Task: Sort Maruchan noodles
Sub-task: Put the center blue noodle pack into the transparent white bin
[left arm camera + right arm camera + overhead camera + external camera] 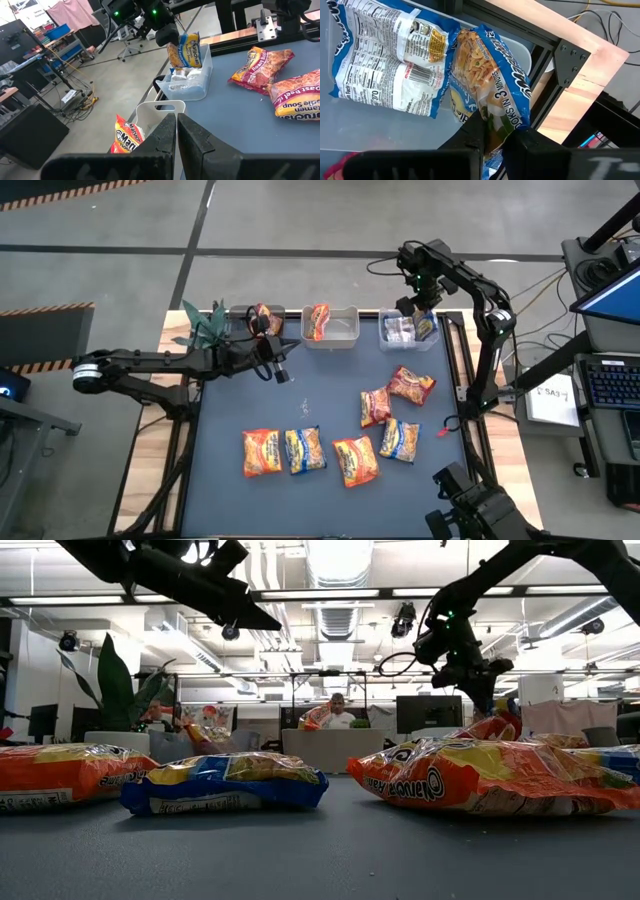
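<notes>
On the crinkly blue-and-yellow noodle packet [490, 85] pinched in the right gripper [492, 132], you can read "COOKS IN 3 MINUTES". A dark red packet [260, 67] says "Roast Beef"; the packet beside it [300, 100] reads "Beef", "Ramen", "Soup".

My two arms are matte black, built of slim tubular links with chunky joints, and the left arm [150, 365] ends in a silver cap. Thin black cables loop along the right arm [480, 300], where small green lights glow near the wrist. Each wrist camera shows me blocky, dark, flat-faced fingers [165, 135].
</notes>
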`<action>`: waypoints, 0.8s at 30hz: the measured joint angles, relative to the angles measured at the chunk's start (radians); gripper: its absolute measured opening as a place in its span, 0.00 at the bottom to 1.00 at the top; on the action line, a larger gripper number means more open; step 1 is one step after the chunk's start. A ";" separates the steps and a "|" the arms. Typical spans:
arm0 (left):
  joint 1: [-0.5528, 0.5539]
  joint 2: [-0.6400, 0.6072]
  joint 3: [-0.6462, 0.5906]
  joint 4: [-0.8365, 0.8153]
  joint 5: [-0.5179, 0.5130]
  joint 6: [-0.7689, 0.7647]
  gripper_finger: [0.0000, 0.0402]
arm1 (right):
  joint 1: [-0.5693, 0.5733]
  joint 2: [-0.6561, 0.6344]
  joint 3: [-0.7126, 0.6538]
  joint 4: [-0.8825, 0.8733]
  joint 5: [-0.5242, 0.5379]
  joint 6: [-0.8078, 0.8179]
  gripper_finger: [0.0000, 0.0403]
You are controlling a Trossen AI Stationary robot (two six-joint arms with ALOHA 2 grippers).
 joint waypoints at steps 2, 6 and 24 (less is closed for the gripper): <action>0.000 0.000 0.000 0.000 0.000 0.000 0.00 | 0.000 0.000 0.000 0.001 0.000 0.011 0.11; 0.000 0.000 0.000 0.000 0.000 0.000 0.00 | 0.000 0.000 0.000 0.007 0.002 0.025 0.22; 0.000 0.000 0.000 0.000 0.000 0.000 0.00 | -0.002 -0.006 0.037 -0.054 0.112 0.041 0.36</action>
